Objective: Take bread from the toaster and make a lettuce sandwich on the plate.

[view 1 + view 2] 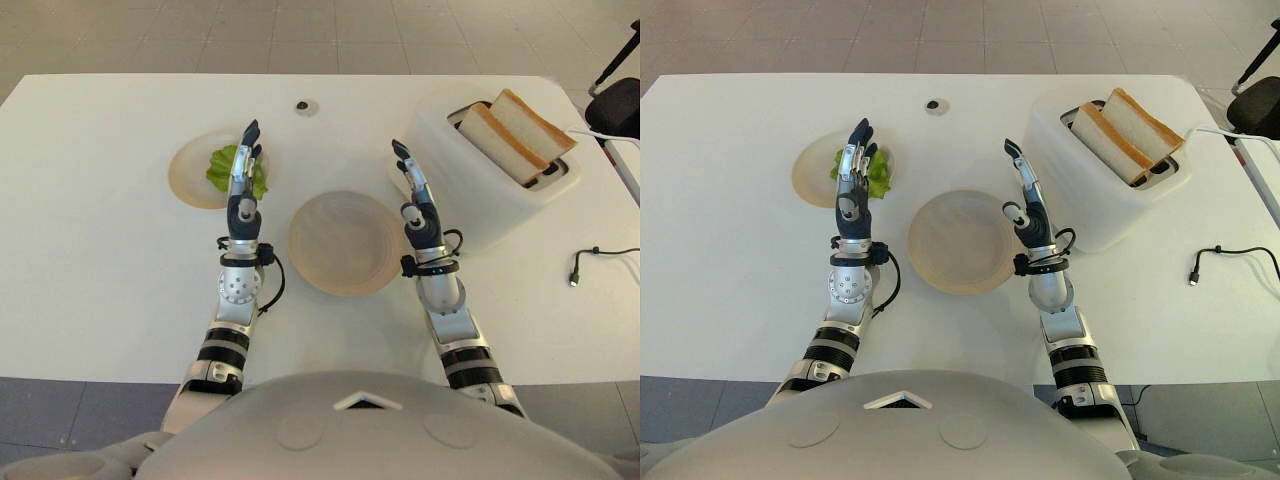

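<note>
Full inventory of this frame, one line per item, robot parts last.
table: 1, white, under everything
toaster: 1, white, far right
bread slices: 2, pale, standing in toaster slots
lettuce plate: 1, light wood, far left
lettuce: 1 piece, green, on that plate
centre plate: 1, light wood, between hands
small disc: 1, dark, far centre
cable: 1, black, table's right edge
left hand: 1, dark, open, by lettuce plate
right hand: 1, dark, open, beside toaster

Matt wooden plate; smooth white toaster; matt table.
</note>
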`<state>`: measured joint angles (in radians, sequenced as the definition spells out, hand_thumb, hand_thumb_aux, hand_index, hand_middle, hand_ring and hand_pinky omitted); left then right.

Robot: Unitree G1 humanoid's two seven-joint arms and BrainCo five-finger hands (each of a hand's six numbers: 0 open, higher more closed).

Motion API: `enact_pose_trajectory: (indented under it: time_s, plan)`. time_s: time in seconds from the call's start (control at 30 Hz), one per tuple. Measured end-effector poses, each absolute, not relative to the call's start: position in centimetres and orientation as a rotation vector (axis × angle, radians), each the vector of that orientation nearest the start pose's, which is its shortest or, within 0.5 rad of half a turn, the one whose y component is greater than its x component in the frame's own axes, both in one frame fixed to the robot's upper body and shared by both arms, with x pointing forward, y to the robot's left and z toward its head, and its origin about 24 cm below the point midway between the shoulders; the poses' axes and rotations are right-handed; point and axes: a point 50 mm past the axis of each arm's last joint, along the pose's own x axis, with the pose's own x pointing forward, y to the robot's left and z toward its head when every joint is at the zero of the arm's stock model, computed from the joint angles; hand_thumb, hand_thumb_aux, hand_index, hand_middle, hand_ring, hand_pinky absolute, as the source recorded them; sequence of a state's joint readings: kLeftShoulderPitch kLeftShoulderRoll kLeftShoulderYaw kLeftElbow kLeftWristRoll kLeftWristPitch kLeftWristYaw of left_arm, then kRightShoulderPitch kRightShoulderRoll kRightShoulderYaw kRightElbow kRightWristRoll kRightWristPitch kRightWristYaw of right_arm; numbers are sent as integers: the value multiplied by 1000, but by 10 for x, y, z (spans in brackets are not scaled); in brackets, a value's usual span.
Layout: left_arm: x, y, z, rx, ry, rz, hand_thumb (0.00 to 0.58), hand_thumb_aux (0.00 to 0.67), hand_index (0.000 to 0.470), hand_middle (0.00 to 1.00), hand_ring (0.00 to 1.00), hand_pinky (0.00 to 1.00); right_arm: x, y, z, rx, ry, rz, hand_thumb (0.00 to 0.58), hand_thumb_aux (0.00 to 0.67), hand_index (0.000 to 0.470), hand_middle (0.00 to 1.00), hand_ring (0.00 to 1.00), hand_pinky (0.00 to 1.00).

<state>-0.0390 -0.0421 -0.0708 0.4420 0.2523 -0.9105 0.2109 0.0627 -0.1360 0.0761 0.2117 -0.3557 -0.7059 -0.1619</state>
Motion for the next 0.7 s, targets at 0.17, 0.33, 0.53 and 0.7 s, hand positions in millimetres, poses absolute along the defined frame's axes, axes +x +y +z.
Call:
enact_pose_trajectory:
  time_s: [0.17, 0.33, 0.53, 0.7]
  plan:
    - [238, 114, 30, 85, -468, -19, 0, 0, 0, 0, 0, 0, 223, -145, 44, -410, -481, 106, 0, 0, 0, 0, 0, 0]
    - [237, 112, 27, 39, -435, -79, 0, 0, 0, 0, 0, 0, 222, -146, 53, -411, -510, 124, 0, 0, 0, 0, 0, 0]
    - [236, 112, 32, 40, -462, -117, 0, 0, 0, 0, 0, 0, 206, -214, 168, -752, -875, -105, 0, 0, 0, 0, 0, 0]
    - [237, 113, 28, 24, -441, -126, 0, 0, 0, 0, 0, 0, 205, -332, 224, -1224, -592, -502, 0, 0, 0, 0, 0, 0]
